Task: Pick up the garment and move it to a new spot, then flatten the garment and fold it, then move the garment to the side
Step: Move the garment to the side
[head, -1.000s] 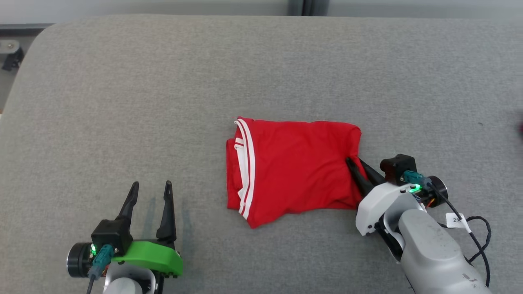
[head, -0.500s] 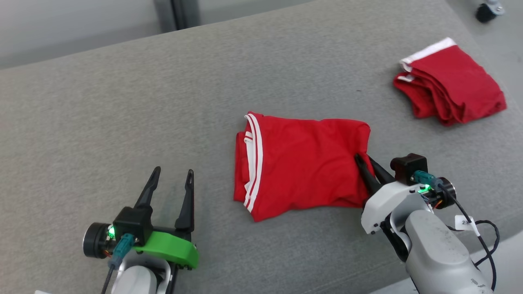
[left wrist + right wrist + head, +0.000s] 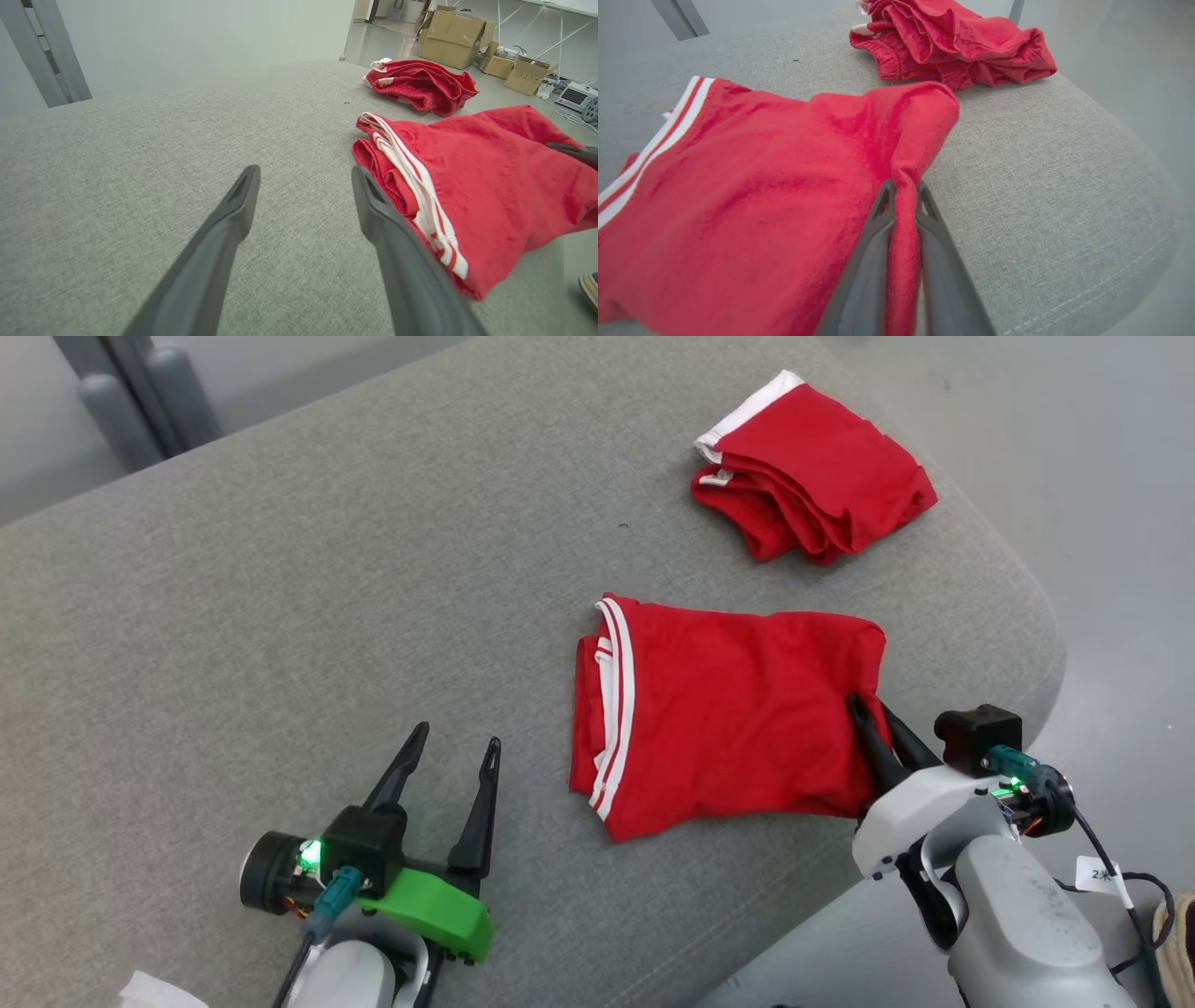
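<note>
A wide grey fabric-covered bench (image 3: 280,616) carries a folded red knit garment with white-striped trim (image 3: 738,709), being moved by the right gripper near the bench's rounded right-hand corner. A second, rumpled red garment (image 3: 822,476) lies apart from it, farther back along the same edge. The right gripper (image 3: 868,705) is closed, pinching a raised ridge of cloth at the folded garment's right edge. The left gripper (image 3: 457,735) moves just above the bench with its fingers spread and empty, near the striped trim. The cloth looks light, soft and limp. Lifted by one pinch, the layers would likely sag and unfold, so gripping through all layers seems safer.
</note>
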Robot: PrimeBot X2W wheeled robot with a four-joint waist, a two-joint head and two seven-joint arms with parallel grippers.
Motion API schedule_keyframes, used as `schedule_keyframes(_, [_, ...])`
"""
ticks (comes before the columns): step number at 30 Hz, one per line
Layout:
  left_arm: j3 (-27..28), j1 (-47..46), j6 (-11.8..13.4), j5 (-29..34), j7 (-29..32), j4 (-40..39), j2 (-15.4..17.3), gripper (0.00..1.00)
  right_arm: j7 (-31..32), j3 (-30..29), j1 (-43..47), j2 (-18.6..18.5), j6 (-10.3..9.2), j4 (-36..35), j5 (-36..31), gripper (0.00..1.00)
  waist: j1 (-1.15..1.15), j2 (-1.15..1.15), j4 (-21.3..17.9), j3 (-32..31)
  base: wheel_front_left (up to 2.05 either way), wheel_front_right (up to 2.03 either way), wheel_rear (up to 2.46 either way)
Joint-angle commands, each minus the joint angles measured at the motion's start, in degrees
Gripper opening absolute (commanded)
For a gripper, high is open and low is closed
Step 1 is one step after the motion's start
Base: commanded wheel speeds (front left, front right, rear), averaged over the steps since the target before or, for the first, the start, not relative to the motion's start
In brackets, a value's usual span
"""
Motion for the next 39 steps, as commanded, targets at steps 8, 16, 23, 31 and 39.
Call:
schedule_keyframes(8, [2.43, -1.4, -0.23, -0.2, 0.02, -0.38, 3.2, 1.0, 0.05, 4.74, -7.02, -0.03, -0.11, -1.22, -2.08, 0.0, 0.0, 0.0, -0.76, 5.17, 0.0, 0.0, 0.0])
schedule_keyframes(16, [4.14, -2.5, -0.23, 0.44, 0.02, -2.82, 5.68, 1.0, 6.19, 1.87, -23.7, -1.91, -0.12, 1.01, -9.83, 0.0, 0.0, 0.0, 2.59, 11.01, 0.0, 0.0, 0.0])
schedule_keyframes(23, [3.11, -4.61, -0.18, -0.33, 0.06, -3.32, 7.04, 1.0, 13.26, -6.23, -32.11, -13.09, -0.12, 2.01, -17.35, 0.0, 0.0, 0.0, 7.47, 14.74, 0.0, 0.0, 0.0])
schedule_keyframes(31, [5.65, -5.34, -0.05, -0.86, 0.14, -2.51, 6.62, 1.0, 15.39, -18.05, -31.21, -16.38, -0.12, 0.75, -26.46, 1.0, 0.0, 0.0, 10.41, 15.97, 0.0, 0.0, 0.0])
schedule_keyframes(39, [7.18, -4.31, -0.05, -0.39, 0.13, -2.72, 5.63, 1.0, 5.65, -25.71, -26.74, -7.92, -0.12, -5.15, -29.45, 1.0, 0.0, 0.0, 11.63, 13.14, 0.0, 0.0, 0.0])
